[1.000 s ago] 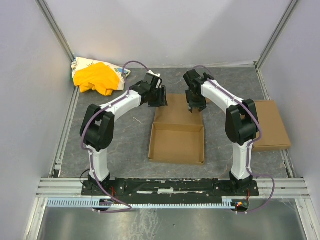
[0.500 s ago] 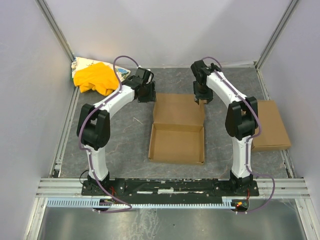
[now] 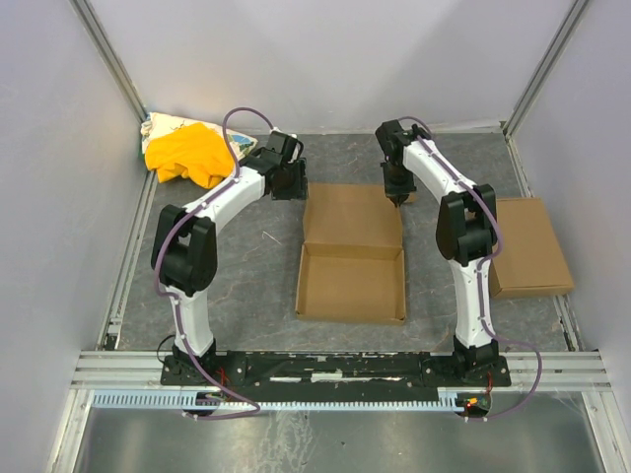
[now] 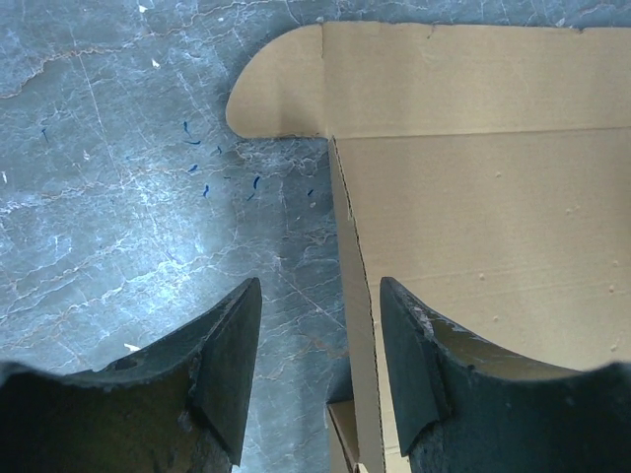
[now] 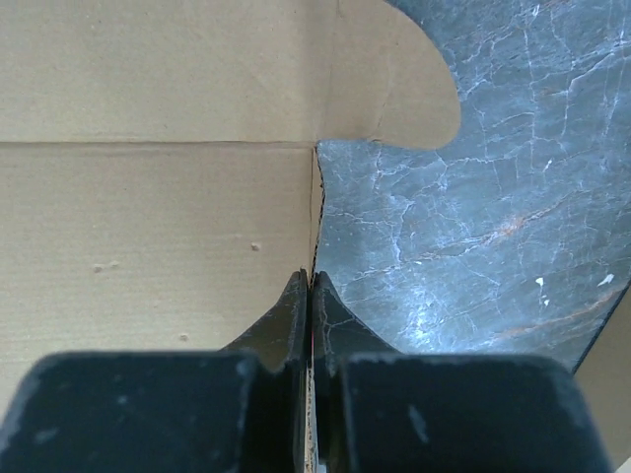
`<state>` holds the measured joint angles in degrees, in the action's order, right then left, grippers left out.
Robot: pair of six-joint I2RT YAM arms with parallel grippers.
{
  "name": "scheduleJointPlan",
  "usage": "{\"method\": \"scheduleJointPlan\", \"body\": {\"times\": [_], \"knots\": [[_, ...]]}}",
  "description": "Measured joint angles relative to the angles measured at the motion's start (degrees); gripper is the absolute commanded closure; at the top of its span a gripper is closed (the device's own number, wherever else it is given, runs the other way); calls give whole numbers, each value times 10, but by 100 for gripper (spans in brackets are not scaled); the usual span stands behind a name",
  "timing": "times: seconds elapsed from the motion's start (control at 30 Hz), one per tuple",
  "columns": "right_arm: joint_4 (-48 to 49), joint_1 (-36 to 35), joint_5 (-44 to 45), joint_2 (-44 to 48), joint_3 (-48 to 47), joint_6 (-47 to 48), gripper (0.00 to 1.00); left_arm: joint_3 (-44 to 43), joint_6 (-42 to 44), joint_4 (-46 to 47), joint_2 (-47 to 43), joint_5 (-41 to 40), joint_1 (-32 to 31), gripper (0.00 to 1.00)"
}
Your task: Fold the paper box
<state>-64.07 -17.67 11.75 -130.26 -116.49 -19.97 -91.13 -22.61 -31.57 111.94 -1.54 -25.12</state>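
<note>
The paper box (image 3: 352, 246) is a brown cardboard mailer on the grey mat, its tray toward me and its lid lying open toward the far side. My left gripper (image 3: 294, 187) is at the lid's far-left edge. Seen from the left wrist, the left gripper (image 4: 320, 296) is open and straddles the lid's upright side flap (image 4: 357, 325), which stands close to the right finger. My right gripper (image 3: 396, 193) is at the lid's far-right edge. There the right gripper (image 5: 311, 281) is shut on the lid's thin right side flap (image 5: 315, 212). A rounded tab (image 5: 394, 89) lies flat beyond it.
A yellow cloth bundle (image 3: 192, 153) lies in the far-left corner. A smaller brown cardboard rectangle (image 3: 532, 246) rests by the right wall. Grey walls close in three sides, and a metal rail (image 3: 335, 370) runs along the near edge.
Both arms moved slightly outward at the lid's far side edges. The right gripper's jaws then closed on the right side flap. The left jaws kept the same width.
</note>
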Motion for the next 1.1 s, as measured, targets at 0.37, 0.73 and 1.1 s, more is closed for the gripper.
{"method": "scheduleJointPlan", "body": {"times": [0.37,0.73,1.1], "knots": [[67,-1,-2,69,88,1,99,-1,1,4,-35,-12,0,41],[275,-1,-28,349,358,-11,98,14,17,73,-150,1,2,35],[637,-12,-74,633,748,33,99,205,80,312,-294,154,4,26]]}}
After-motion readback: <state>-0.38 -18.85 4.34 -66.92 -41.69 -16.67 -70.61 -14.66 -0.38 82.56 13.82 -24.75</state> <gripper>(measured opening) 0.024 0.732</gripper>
